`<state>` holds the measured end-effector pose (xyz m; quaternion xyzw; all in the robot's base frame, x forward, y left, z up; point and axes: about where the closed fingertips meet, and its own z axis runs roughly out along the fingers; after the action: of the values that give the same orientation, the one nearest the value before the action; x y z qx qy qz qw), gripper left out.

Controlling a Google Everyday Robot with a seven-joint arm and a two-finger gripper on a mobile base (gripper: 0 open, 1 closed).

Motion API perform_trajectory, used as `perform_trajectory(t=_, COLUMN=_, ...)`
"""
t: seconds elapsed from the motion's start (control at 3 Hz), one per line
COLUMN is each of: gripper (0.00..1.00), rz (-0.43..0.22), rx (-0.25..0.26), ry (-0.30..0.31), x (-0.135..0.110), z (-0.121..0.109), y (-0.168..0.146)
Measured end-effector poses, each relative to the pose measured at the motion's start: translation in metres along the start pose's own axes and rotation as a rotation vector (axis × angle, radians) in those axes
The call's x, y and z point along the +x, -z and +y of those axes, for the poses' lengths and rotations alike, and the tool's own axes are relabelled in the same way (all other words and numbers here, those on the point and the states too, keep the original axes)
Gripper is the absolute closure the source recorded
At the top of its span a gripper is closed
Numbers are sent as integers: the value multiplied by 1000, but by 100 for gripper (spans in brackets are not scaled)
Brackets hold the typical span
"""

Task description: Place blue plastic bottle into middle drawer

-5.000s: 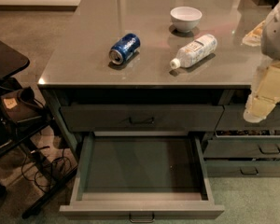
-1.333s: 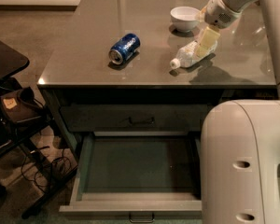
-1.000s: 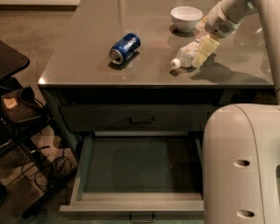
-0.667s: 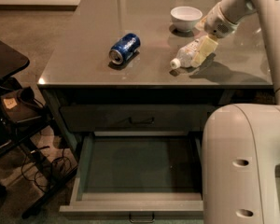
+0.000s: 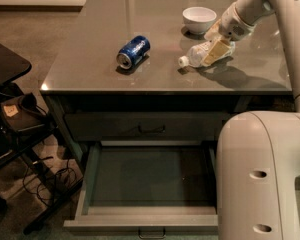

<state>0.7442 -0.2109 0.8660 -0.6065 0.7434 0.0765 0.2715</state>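
The blue plastic bottle (image 5: 194, 57), clear and ribbed with a white cap, lies on its side on the grey tabletop (image 5: 90, 64), cap pointing left. My gripper (image 5: 217, 43) is down on the bottle's body at its right end, reaching in from the upper right. The bottle still rests on the table. The middle drawer (image 5: 150, 176) stands pulled open below the table's front, wide and shallow with a bare bottom and a small dark handle (image 5: 151, 232) on its front.
A blue soda can (image 5: 133, 51) lies on its side left of the bottle. A white bowl (image 5: 199, 19) stands just behind it. The upper drawer (image 5: 150, 128) is closed. My arm's white body (image 5: 260, 174) covers the drawer's right side. A black stand (image 5: 15, 119) is at left.
Five seconds ago the arm was off at the right edge; since then the gripper has come down onto the bottle. Over the last second it has hardly moved, but the bottle has turned a little.
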Motion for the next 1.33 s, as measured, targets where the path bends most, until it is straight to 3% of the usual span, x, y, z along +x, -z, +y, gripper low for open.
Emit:
perform_trajectory(t=0.67, gripper=89, rz=0, rx=0, ry=0, x=0, z=0, y=0)
perform_trajectory(t=1.0, gripper=100, rz=0, rx=0, ry=0, x=0, z=0, y=0)
perform_trajectory(t=1.33, gripper=100, rz=-26, rx=50, ry=-31, x=-3, z=1, y=24)
